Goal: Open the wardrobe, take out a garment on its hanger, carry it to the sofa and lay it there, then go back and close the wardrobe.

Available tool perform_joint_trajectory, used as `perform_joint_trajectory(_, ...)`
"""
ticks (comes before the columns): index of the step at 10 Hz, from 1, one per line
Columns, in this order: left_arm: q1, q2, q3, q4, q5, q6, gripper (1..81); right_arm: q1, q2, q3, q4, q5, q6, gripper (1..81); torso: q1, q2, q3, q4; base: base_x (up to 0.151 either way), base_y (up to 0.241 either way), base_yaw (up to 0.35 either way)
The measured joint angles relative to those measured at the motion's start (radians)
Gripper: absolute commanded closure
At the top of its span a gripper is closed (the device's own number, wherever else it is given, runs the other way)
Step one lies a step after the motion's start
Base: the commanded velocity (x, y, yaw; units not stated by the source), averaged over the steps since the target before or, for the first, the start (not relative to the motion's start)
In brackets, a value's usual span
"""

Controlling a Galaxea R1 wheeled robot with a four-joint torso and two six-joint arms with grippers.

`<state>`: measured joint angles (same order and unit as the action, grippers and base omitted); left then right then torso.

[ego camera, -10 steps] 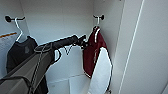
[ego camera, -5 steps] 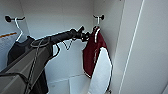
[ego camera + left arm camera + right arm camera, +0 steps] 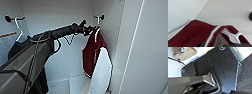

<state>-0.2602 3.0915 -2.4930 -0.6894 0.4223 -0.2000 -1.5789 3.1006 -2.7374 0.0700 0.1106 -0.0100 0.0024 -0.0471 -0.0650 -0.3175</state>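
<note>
The wardrobe (image 3: 57,15) stands open, showing its white inside. The garment (image 3: 93,53), a maroon jacket with a white sleeve, hangs from a hook (image 3: 99,17) at the right of the back wall. My left arm reaches in from the lower left, and my left gripper (image 3: 88,29) is right at the jacket's collar, just below the hook. The left wrist view looks closely at the jacket's striped collar (image 3: 211,35) and at the white hanger (image 3: 235,36) inside it. How the gripper meets the hanger is hidden.
A dark garment (image 3: 17,48) hangs on a white hanger from a second hook (image 3: 11,18) at the left, behind my arm. A tall white panel (image 3: 150,50) bounds the right side. The right wrist view has a wicker basket (image 3: 184,52) and dark carpet (image 3: 246,75).
My left arm has risen and stretched further in, bringing the gripper from below the jacket's collar up to it. The jacket still hangs on its hook.
</note>
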Motion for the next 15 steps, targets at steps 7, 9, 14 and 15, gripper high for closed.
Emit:
perform_joint_trajectory(7,-0.01,0.054,-0.003,-0.03,-0.101,0.0,1.0,0.0,0.002,0.0,0.0,0.0,0.0,1.0,0.0,0.0,0.0,0.0,0.0,0.0,0.0)
perform_joint_trajectory(9,-0.011,0.086,-0.003,-0.04,-0.112,0.0,1.0,0.0,0.003,0.0,0.0,0.001,0.0,1.0,0.0,0.0,0.0,-0.005,0.0,0.0,0.0)
perform_joint_trajectory(14,-0.009,0.089,0.002,-0.047,-0.163,0.0,1.0,-0.003,0.003,0.0,0.0,0.001,0.003,1.0,0.0,0.0,0.0,-0.013,0.0,0.0,0.0)
perform_joint_trajectory(15,-0.005,0.089,0.024,-0.048,-0.187,0.0,1.0,-0.003,0.002,0.0,0.0,0.001,0.003,1.0,0.0,0.0,0.0,-0.013,0.0,0.0,0.0)
